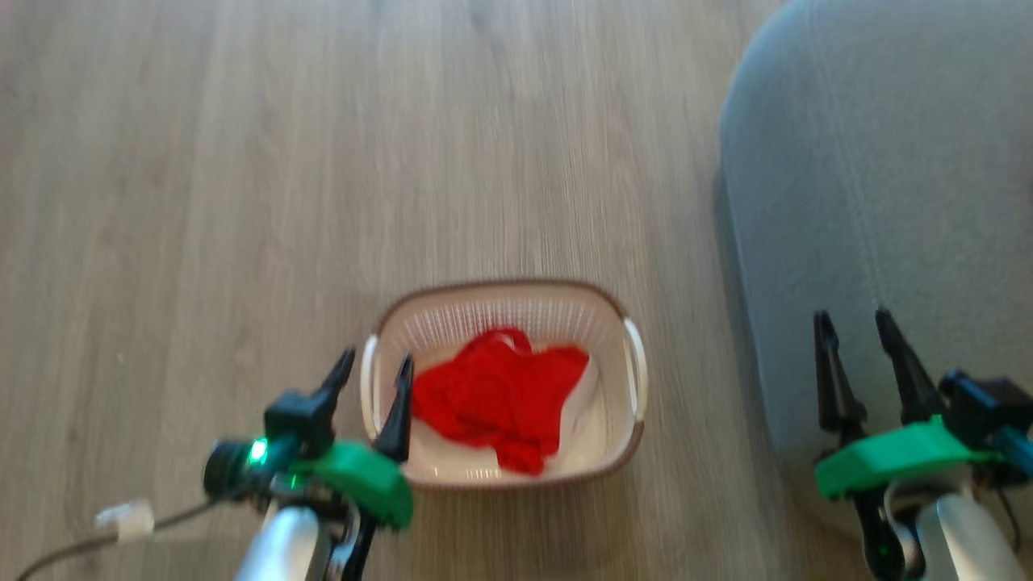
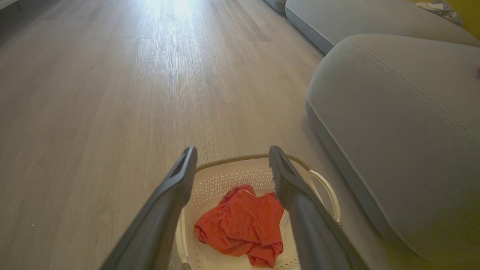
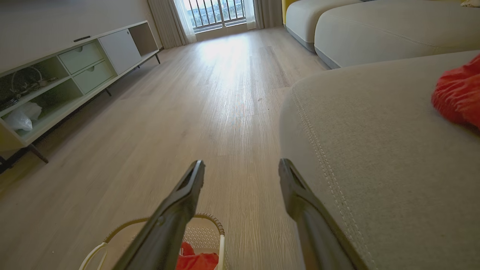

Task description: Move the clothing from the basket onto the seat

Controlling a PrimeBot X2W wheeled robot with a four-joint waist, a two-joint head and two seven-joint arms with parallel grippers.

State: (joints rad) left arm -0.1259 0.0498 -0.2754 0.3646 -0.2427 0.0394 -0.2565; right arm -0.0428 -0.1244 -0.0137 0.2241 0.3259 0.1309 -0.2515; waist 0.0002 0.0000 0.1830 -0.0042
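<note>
With my left gripper (image 1: 377, 359) spread wide and empty just above the left rim of the basket (image 1: 500, 284), I'd ease it right and down onto the crumpled red garment (image 1: 500, 395) inside, pinching a high fold so the fingers miss the perforated wall. My right gripper (image 1: 853, 316) hangs over the edge of the grey seat (image 1: 888, 161), also spread and empty. I count one basket, one garment in it, and a second red garment (image 3: 457, 93) lying on the seat.

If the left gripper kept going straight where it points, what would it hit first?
Likely the floor just beyond the basket: the open left gripper aims over the clothing, not down at it. Depth is unclear.
</note>
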